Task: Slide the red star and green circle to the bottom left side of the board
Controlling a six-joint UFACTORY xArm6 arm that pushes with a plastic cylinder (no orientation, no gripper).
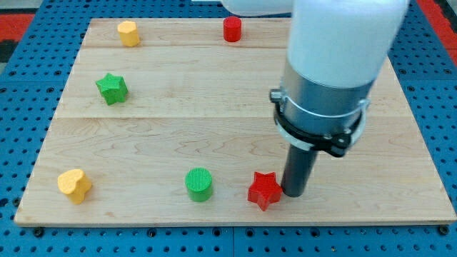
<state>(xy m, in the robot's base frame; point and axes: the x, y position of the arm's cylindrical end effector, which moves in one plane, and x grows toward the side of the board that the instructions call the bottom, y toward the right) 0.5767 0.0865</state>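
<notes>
Looking at the red star (264, 190) first, you find it near the view's bottom edge of the bench (214, 135), a little to the right of the middle. My tip (295, 195) sits on the star's right side, touching it or very nearly so; the dark rod rises straight up from there into the grey collar and the white body of the arm (335, 64), which covers much of the view's upper right. There is no gripper on this arm for you to read as apart or together, only the bare rod.

Just to the star's left, with a small gap between them, you see the green circle (199, 183), a ribbed cylinder standing upright at about the same height in the view. Neither of these two has reached the bottom left corner.

That corner holds the yellow heart (74, 185), well apart from the green circle and close to the bench's left edge.

Moving up the left side, you come to the green star (112, 88), alone in the upper left area. Above it, near the top edge, stands a second yellow block (128, 33), whose shape you cannot make out for certain. Further right along the top edge stands a red cylinder (232, 29), just left of the arm's white body.

Around the bench lies a blue perforated surface (21, 107).
</notes>
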